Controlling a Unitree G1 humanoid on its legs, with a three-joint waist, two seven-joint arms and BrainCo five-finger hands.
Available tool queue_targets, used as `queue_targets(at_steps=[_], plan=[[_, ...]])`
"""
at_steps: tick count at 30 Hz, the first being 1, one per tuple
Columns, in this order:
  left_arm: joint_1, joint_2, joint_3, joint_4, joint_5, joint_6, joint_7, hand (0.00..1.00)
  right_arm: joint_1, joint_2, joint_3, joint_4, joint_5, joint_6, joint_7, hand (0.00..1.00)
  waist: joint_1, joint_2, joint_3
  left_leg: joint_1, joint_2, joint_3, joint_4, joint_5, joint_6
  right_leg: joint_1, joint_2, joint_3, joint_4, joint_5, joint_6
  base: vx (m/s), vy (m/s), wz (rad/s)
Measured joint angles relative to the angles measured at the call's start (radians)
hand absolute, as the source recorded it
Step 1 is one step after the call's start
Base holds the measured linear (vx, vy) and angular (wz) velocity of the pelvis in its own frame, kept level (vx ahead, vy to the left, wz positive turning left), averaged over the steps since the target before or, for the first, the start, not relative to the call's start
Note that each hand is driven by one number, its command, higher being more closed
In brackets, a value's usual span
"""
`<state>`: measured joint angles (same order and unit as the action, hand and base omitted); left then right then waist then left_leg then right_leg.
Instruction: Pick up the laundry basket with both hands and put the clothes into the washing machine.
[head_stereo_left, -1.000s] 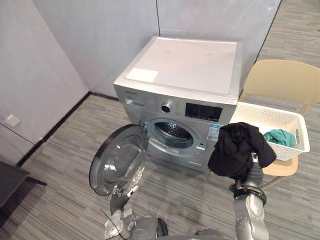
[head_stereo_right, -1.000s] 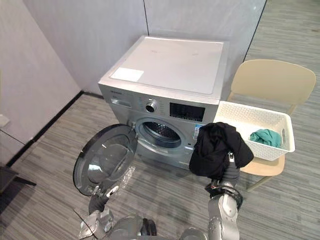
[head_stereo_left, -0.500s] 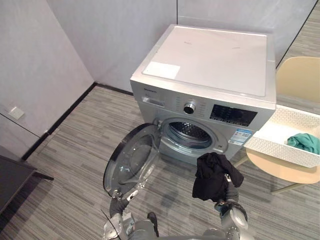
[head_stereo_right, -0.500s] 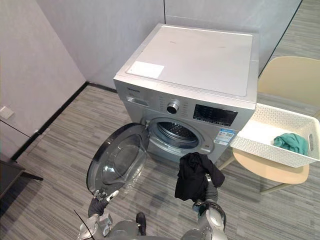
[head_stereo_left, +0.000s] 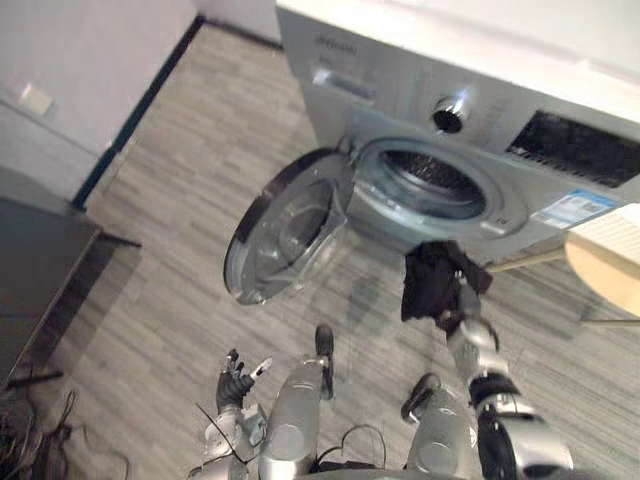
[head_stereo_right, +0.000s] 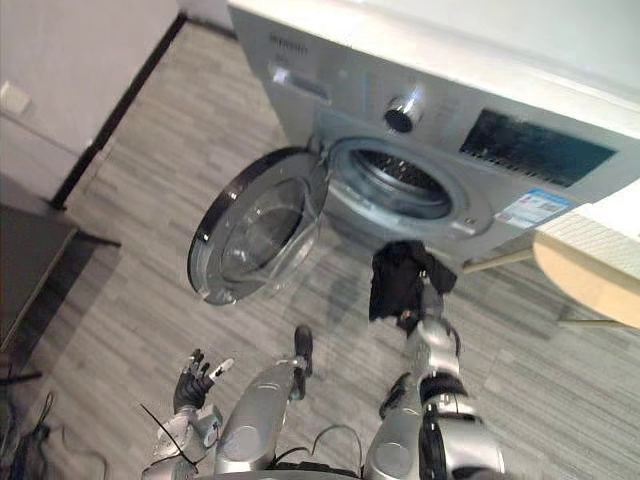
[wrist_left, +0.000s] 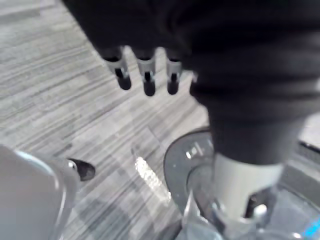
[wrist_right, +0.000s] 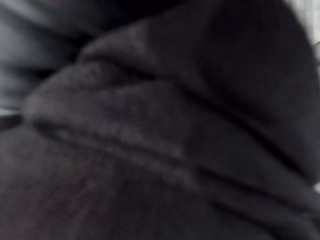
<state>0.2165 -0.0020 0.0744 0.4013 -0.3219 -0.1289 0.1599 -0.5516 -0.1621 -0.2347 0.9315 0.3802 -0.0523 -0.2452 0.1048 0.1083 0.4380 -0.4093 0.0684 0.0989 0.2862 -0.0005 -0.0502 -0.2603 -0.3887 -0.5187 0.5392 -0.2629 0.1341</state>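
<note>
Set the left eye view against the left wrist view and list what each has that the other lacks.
Left eye view: the washing machine with its drum open, the black garment draped on the right hand near that opening, a chair seat and a white basket corner at the right edge. Left wrist view: the left hand from close, fingers straight, holding nothing. Shared: the left hand, the grey plank floor and, it seems, the round door.

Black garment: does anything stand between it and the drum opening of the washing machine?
Nothing visible does. The door stands swung aside, and the black garment hangs from the right hand just before the unblocked drum opening.
</note>
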Motion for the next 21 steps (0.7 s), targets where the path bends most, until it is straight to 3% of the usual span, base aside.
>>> queue_targets(at_steps=[6, 12, 14, 16, 21], plan=[[-0.017, 0.002, -0.011, -0.015, -0.043, -0.013, 0.019, 0.00, -0.223, -0.101, -0.046, 0.155, 0.067, 0.002, -0.044, 1.00, 0.056, 0.013, 0.020, -0.121, -0.008, -0.047, 0.009, 0.022, 0.004, -0.080, -0.003, -0.043, 0.009, 0.001, -0.001, 0.01, -0.010, 0.23], [-0.044, 0.004, -0.067, -0.043, -0.080, -0.028, 0.020, 0.00, -0.481, -0.304, -0.064, 0.317, 0.178, 0.001, -0.066, 1.00, 0.109, 0.041, 0.046, -0.236, -0.001, -0.081, -0.007, 0.057, 0.004, -0.160, 0.017, -0.084, -0.025, 0.028, -0.020, 0.03, 0.002, 0.06], [-0.050, -0.002, -0.075, -0.076, -0.113, -0.035, 0.021, 0.00, -0.571, -0.382, -0.063, 0.344, 0.244, -0.011, -0.079, 1.00, 0.142, 0.062, 0.055, -0.280, 0.024, -0.080, -0.008, 0.062, 0.006, -0.186, 0.062, -0.083, -0.098, 0.075, -0.028, 0.04, 0.022, -0.34], [-0.051, -0.003, -0.083, -0.148, -0.184, -0.036, 0.023, 0.00, -0.623, -0.443, -0.061, 0.355, 0.327, -0.020, -0.083, 1.00, 0.151, 0.070, 0.058, -0.328, 0.030, -0.091, -0.016, 0.076, 0.007, -0.213, 0.085, -0.097, -0.144, 0.102, -0.027, 0.01, 0.012, -0.13], [-0.070, -0.031, -0.103, -0.356, -0.195, -0.075, 0.038, 0.00, -0.703, -0.638, -0.013, 0.331, 0.574, -0.078, -0.126, 1.00, 0.184, 0.079, 0.064, -0.456, 0.027, -0.129, -0.043, 0.111, 0.009, -0.302, 0.105, -0.153, -0.175, 0.120, -0.023, 0.02, 0.007, 0.10]])
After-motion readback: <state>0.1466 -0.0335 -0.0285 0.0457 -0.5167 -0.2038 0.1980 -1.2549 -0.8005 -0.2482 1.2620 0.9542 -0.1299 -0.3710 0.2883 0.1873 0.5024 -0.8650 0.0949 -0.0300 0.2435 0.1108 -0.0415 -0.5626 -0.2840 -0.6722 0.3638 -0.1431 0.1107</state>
